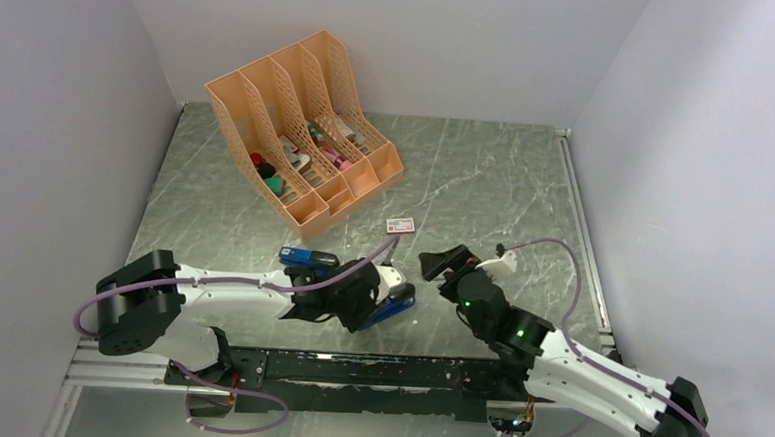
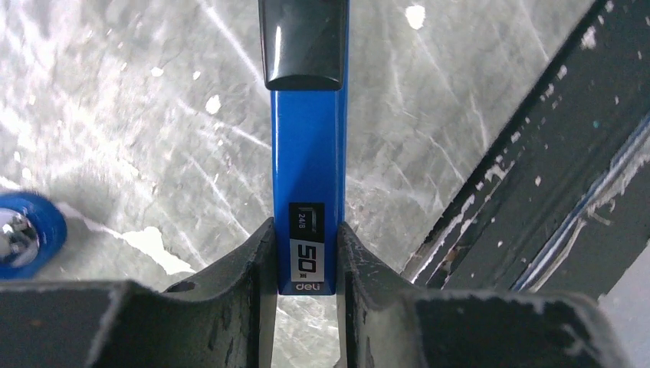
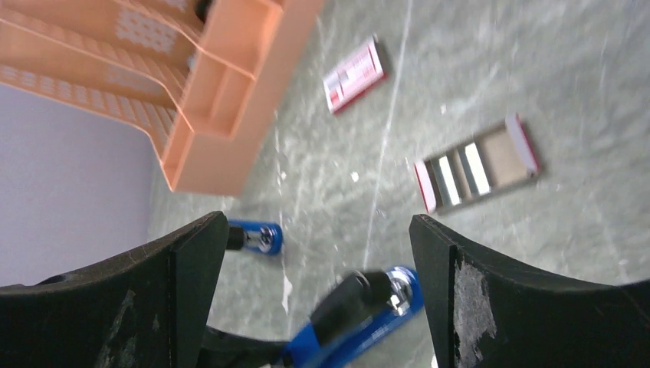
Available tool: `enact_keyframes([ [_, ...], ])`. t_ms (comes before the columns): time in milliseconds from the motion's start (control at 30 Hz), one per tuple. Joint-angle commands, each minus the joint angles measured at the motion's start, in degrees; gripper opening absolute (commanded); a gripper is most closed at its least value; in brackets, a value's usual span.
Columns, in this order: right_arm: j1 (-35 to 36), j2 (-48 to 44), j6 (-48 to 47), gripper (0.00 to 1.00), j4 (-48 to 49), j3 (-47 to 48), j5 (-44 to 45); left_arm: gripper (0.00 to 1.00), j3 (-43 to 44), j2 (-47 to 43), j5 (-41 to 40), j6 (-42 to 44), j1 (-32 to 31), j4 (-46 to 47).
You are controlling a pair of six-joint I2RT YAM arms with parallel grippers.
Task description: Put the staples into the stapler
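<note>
In the left wrist view my left gripper [image 2: 305, 230] is shut on a blue stapler [image 2: 306, 146] with a black part at its far end; its labelled end sits between the fingers. From above, the left gripper [image 1: 371, 298] holds the stapler [image 1: 396, 305] near the table's front edge. The staples [image 3: 458, 174] are silvery strips in an open little tray beyond the stapler [image 3: 368, 314], seen in the right wrist view. My right gripper [image 3: 318, 222] is open, with nothing between its fingers, above the table. In the top view the right gripper [image 1: 439, 265] is just right of the stapler.
A white-and-red box [image 1: 400, 224] lies behind the grippers, and shows as the box [image 3: 354, 74] in the right wrist view. A second blue piece [image 1: 307, 257] lies to the left. The peach file organizer [image 1: 303, 124], holding small items, stands at the back left. A black rail [image 2: 536, 192] runs along the front edge.
</note>
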Motion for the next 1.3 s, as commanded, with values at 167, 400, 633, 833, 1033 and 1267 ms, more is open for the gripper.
enact_keyframes([
  [167,-0.2,-9.4,-11.1,0.93,-16.5,9.0,17.2,0.13,5.6,5.6,14.2,25.5,-1.6,7.4],
  [400,-0.2,-11.2,-4.1,0.93,-25.6,9.6,18.9,0.52,9.5,11.9,14.8,31.2,-3.2,9.5],
  [633,-0.1,-10.5,-6.8,0.93,-23.3,9.5,17.0,0.97,5.6,4.7,6.1,25.0,-2.6,12.7],
  [833,-0.3,-3.7,-33.3,0.95,0.3,7.8,1.2,0.98,-1.4,-15.8,-12.1,18.2,0.2,8.7],
  [1033,-0.3,23.7,-55.0,0.95,24.6,12.7,-27.4,0.97,-2.9,-36.8,-23.5,14.1,1.1,-4.6],
  [1267,-1.3,49.7,-73.7,0.94,34.9,26.6,-50.0,0.99,-4.0,-49.7,-30.5,10.5,1.7,-8.7],
])
